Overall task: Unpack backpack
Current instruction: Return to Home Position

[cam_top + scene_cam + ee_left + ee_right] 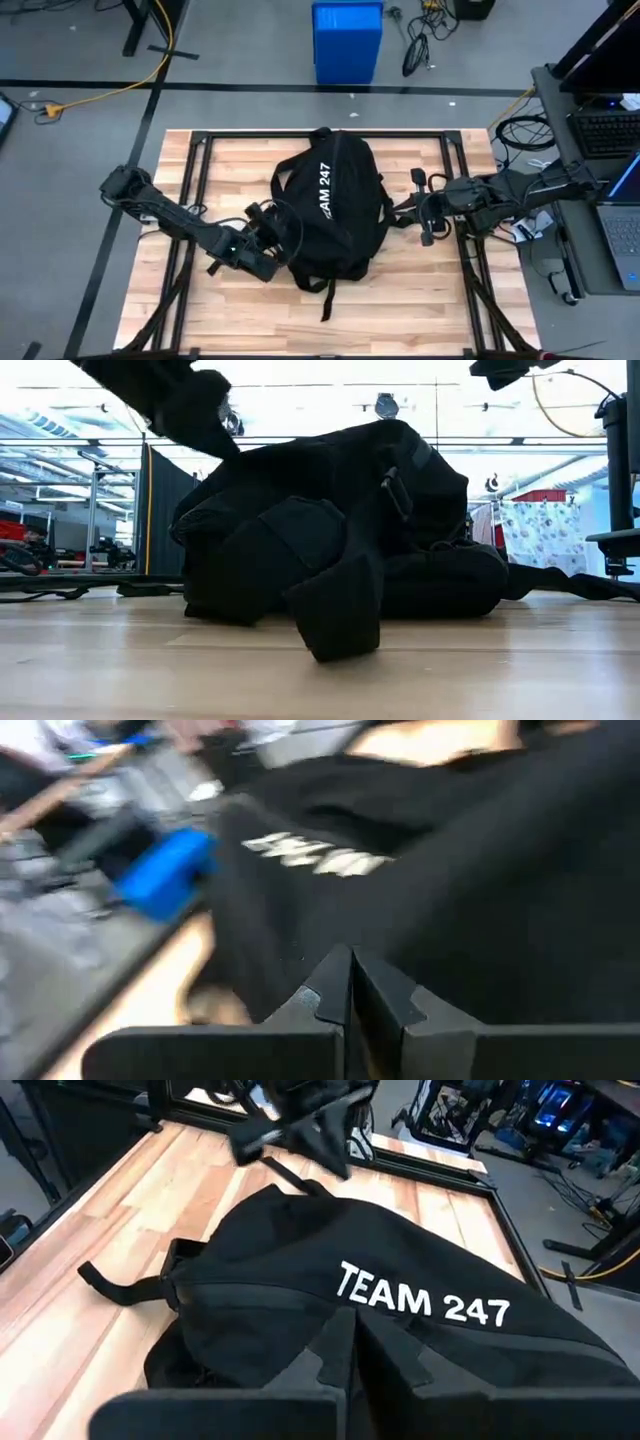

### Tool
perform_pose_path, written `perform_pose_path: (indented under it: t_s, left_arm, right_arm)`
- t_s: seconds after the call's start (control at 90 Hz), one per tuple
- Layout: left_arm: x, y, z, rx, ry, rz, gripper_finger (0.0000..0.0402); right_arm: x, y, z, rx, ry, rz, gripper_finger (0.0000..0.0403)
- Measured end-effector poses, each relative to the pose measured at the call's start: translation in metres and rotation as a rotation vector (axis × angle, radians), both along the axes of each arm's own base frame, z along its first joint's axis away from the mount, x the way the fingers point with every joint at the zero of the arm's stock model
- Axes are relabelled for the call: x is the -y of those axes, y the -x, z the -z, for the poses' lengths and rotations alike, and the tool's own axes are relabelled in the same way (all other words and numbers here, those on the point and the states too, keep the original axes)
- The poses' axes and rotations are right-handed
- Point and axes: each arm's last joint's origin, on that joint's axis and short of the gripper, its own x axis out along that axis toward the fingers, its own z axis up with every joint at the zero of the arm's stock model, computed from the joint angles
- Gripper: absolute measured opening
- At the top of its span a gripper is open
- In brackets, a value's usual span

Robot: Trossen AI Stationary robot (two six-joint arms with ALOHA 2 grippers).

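The black backpack [330,205] with white "TEAM 247" lettering [425,1302] lies on its side in the middle of the wooden table [400,320]. Its straps [325,295] trail toward the near edge, and one strap end [335,620] rests on the wood. My left gripper [268,240] is shut close against the backpack's left side; in its wrist view the fingertips [350,970] meet before the black fabric. My right gripper [425,212] is shut and hovers by the backpack's right side, raised above the table, fingertips [350,1330] together over the fabric. My left gripper comes slanting down from the table's left at the backpack's left upper side [238,455]. Its fingers are shut, and I cannot tell whether they touch the fabric or have any of it between them.
A black metal frame [200,140] runs round the tabletop. A blue bin [347,40] stands on the floor beyond the far edge. A desk with a laptop [615,215] is to the right. Bare wood [250,320] lies along the near edge.
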Motion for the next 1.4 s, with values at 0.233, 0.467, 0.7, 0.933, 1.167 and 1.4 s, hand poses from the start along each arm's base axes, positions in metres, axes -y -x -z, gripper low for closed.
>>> perform_pose_path:
  t_s: [0.233,0.467,0.7,0.933,1.167,1.4]
  left_arm:
    - [-0.013,-0.008,-0.006,0.21,0.13,0.374,0.0]
    - [-0.032,0.003,0.005,0.218,0.2,0.564,0.0]
    - [-0.049,0.031,0.008,0.299,0.182,0.578,0.0]
    - [-0.057,0.07,0.007,0.424,0.221,0.611,0.0]
    - [-0.059,0.093,0.015,0.508,0.256,0.75,0.0]
    - [-0.064,0.102,0.034,0.51,0.257,0.756,0.0]
  right_arm:
    - [0.0,0.0,0.0,0.001,0.002,-0.002,0.0]
    - [0.0,0.0,0.0,0.0,0.009,-0.004,0.0]
    - [0.0,0.0,0.0,-0.001,-0.01,0.005,0.0]
    - [0.0,0.001,0.002,-0.02,-0.02,0.012,0.0]
    - [0.0,0.002,0.004,-0.045,-0.043,0.027,0.0]
    - [0.0,0.002,0.005,-0.051,-0.042,0.027,0.0]
